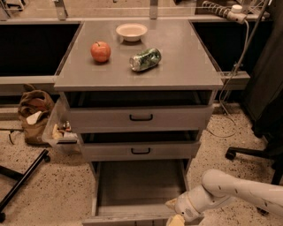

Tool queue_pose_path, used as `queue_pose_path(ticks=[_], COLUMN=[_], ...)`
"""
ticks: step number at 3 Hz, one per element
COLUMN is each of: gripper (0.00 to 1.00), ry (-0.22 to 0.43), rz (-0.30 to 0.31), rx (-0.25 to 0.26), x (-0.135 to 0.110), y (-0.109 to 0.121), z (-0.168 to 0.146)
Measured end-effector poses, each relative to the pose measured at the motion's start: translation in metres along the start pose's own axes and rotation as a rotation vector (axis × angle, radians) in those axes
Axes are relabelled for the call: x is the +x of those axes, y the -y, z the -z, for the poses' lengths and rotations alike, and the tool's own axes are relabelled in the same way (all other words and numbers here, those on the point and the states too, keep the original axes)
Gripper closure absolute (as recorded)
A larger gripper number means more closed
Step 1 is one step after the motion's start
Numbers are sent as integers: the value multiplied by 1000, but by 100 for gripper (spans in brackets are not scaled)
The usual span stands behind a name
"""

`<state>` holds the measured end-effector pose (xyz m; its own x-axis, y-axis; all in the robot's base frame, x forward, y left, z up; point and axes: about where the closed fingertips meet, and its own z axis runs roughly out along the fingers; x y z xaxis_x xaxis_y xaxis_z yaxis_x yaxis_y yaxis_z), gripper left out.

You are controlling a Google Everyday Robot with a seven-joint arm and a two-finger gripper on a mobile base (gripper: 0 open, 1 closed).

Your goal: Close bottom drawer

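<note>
Camera view
Drawer: the cabinet-wide grey metal bottom drawer (138, 184) stands pulled out, flat tray exposed.
Gripper: the white arm's pale gripper (173, 212) sits at the drawer's front right corner.
Grip: released.
Cabinet top: round red apple (101, 51), shallow white bowl (131, 32), green can (145, 59) on its side.

Lab or workshop room, grey metal drawer cabinet (139, 117) on speckled terrazzo floor (53, 190), power strip (219, 8) with cables (241, 52) behind the cabinet's right side, office chair base (250, 152) to the right of it, robot gripper (175, 216) low at its front right.
</note>
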<state>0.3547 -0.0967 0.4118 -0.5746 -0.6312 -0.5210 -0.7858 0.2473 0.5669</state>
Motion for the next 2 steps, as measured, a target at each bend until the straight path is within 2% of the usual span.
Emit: queue_pose_path(ticks=[1, 2], gripper=[0, 0], ry=[40, 50], rz=[-32, -62], rx=[62, 73], x=[21, 40], y=[23, 39], z=[-30, -70])
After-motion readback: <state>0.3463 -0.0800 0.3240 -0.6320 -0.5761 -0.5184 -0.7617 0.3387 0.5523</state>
